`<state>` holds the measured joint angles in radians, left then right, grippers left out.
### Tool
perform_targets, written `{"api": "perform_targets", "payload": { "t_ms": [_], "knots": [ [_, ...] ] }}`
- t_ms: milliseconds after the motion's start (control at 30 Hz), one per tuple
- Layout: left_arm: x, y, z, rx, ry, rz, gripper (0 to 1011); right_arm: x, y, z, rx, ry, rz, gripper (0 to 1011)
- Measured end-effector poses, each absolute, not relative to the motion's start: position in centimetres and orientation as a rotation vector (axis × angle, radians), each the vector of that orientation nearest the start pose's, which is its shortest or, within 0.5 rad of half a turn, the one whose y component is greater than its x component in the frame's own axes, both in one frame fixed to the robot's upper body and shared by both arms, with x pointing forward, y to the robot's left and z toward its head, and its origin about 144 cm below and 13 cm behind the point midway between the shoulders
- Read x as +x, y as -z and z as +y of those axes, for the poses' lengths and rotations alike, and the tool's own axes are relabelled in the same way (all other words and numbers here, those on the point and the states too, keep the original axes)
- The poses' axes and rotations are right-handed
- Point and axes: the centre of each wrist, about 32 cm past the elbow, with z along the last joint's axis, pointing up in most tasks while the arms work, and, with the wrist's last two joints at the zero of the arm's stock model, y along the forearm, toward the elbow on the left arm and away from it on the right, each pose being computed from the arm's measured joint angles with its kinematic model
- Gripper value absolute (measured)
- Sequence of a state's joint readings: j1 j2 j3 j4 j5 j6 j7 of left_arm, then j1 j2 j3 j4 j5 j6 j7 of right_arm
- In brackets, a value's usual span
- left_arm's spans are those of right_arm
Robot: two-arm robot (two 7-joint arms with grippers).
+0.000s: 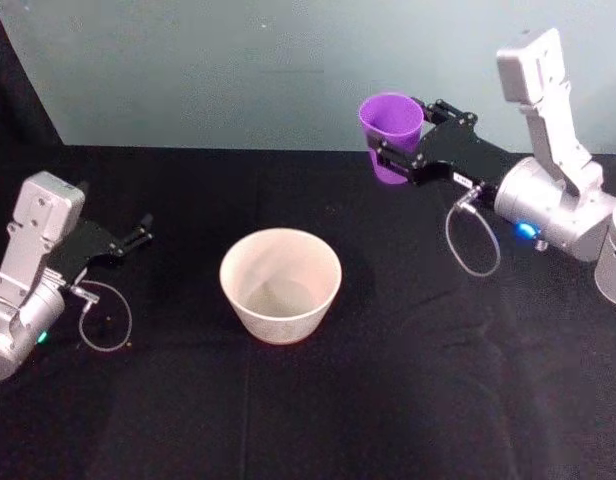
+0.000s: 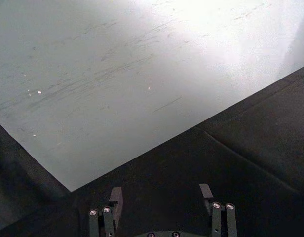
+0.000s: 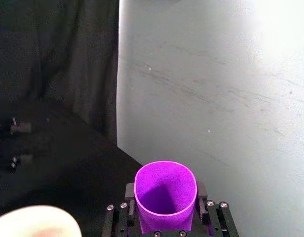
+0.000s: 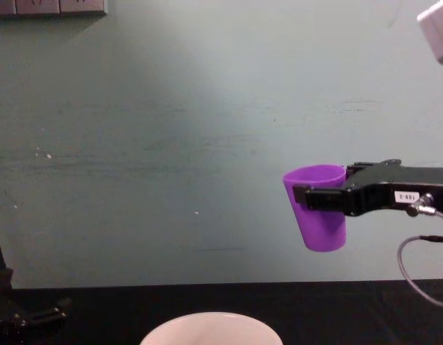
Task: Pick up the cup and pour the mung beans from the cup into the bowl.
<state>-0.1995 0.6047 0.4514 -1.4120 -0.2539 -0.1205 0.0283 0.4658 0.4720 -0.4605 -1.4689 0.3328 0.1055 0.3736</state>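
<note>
Plain purple tapered cup (image 1: 391,118), upright in the right gripper (image 1: 392,157)

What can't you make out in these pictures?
- Beans in the cup, held up by the right gripper: its own wall hides the bottom, right wrist and chest views.
- Bowl: mostly cut off by chest view's lower edge.
- Left gripper, idle at left: dark and cut off in chest view.

1. The purple cup (image 1: 391,128) hangs upright in mid-air, clamped at its sides, behind and to the right of the bowl.
2. The pale, wide bowl (image 1: 280,322) stands upright on the black table (image 1: 408,400).
</note>
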Motion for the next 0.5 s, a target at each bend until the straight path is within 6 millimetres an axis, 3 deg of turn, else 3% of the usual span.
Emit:
{"api": "perform_targets", "payload": {
  "t_ms": [500],
  "knots": [
    [48.9, -114.0, 31.0, 0.304, -1.248, -0.285, 1012, 55.1, -123.4, -23.9, -0.287, 0.833, -0.401, 716]
  ]
}}
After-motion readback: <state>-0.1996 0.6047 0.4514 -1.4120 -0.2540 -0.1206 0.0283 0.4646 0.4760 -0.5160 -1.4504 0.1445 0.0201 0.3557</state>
